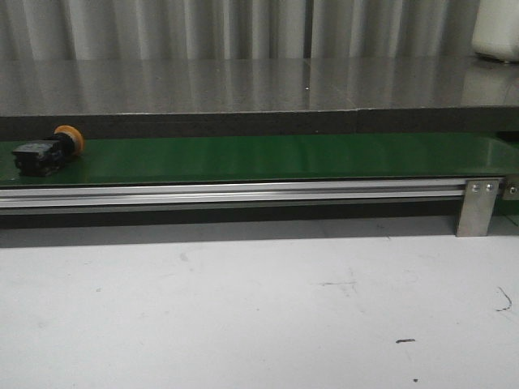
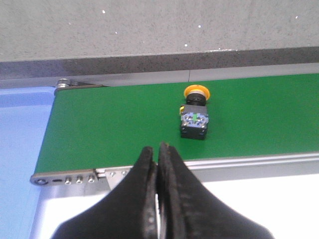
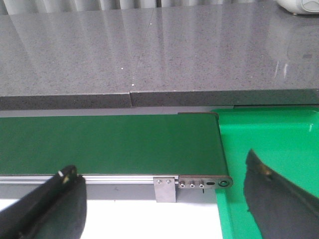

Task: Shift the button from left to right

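The button, an orange-yellow cap on a black boxy body, lies on its side at the far left of the green conveyor belt. In the left wrist view the button lies on the belt beyond my left gripper, which is shut and empty, above the belt's near rail. My right gripper is open and empty, its jaws wide apart over the belt's right end. Neither gripper shows in the front view.
A grey stone counter runs behind the belt. An aluminium rail with a bracket fronts it. A green bin sits off the belt's right end, a blue bin off its left end. A white table lies in front.
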